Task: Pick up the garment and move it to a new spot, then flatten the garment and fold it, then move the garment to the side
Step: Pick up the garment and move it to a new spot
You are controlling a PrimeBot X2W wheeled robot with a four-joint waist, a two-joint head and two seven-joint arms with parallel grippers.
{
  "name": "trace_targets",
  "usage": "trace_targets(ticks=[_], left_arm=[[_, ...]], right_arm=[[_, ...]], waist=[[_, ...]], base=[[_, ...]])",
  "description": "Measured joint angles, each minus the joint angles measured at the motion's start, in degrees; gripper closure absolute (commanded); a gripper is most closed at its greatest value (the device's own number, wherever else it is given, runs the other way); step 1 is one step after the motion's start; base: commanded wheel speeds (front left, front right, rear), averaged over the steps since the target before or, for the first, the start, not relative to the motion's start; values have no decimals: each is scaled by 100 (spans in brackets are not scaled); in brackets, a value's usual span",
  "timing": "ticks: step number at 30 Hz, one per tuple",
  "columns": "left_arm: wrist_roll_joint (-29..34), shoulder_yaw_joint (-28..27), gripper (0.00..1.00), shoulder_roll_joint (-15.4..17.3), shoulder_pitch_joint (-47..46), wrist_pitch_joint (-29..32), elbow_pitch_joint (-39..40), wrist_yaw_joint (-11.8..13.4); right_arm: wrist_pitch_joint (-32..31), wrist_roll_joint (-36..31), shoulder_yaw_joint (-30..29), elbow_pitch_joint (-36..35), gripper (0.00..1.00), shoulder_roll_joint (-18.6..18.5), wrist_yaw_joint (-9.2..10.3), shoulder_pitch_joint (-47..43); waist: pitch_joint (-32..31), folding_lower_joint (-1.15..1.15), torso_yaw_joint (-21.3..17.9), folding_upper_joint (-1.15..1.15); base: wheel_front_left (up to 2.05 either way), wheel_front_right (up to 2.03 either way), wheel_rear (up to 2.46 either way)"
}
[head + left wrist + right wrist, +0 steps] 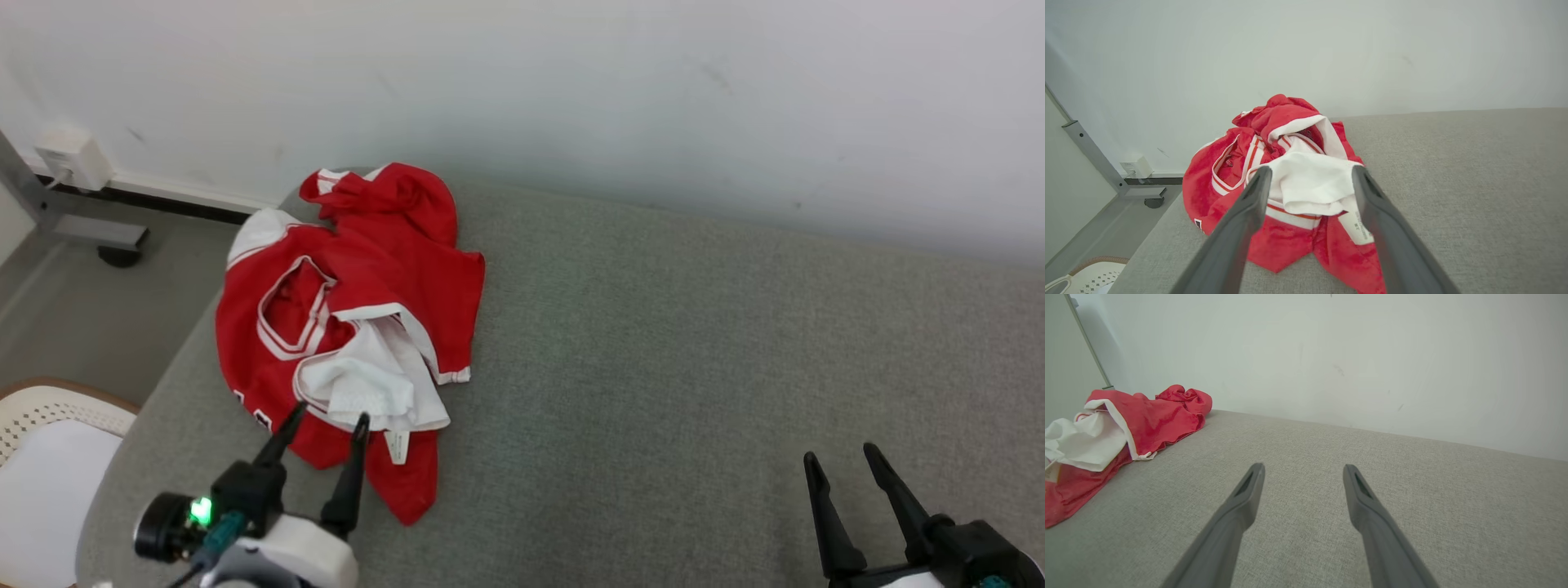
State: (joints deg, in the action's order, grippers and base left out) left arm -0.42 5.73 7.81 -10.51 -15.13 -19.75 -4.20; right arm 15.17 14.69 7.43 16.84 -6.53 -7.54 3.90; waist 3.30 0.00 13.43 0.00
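Note:
The garment point(359, 294) is a red jersey with white trim and a white lining, lying crumpled at the left end of the grey fabric surface point(694, 343). My left gripper point(330, 416) hovers open at the garment's near edge, its fingertips over the white fold, nothing between them. In the left wrist view the garment point(1294, 179) lies straight ahead of that gripper point(1310, 173). My right gripper point(839, 455) stands open at the lower right, far from the cloth. In the right wrist view that gripper point(1302, 469) is above bare fabric, the garment point(1126, 420) off at the left.
A pale wall point(571, 90) rises right behind the surface. Left of the surface are the floor, a metal frame leg with a foot point(90, 229), a wall socket box point(73, 155) and a white perforated basket point(49, 457) at the lower left.

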Motion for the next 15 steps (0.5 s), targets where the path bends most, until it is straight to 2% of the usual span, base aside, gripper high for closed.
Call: trace_targets(ticks=[8, 15], left_arm=[[312, 97, 0, 344, -1379, 27, -1003, 34], [472, 101, 0, 573, -2199, 183, -1760, 291]], right_arm=[[0, 91, 85, -77, 0, -37, 0, 420], [0, 147, 35, -129, 0, -37, 0, 595]], waist=[[567, 0, -348, 0], [1027, 1, -659, 0]], base=[[0, 0, 0], [0, 0, 0]])
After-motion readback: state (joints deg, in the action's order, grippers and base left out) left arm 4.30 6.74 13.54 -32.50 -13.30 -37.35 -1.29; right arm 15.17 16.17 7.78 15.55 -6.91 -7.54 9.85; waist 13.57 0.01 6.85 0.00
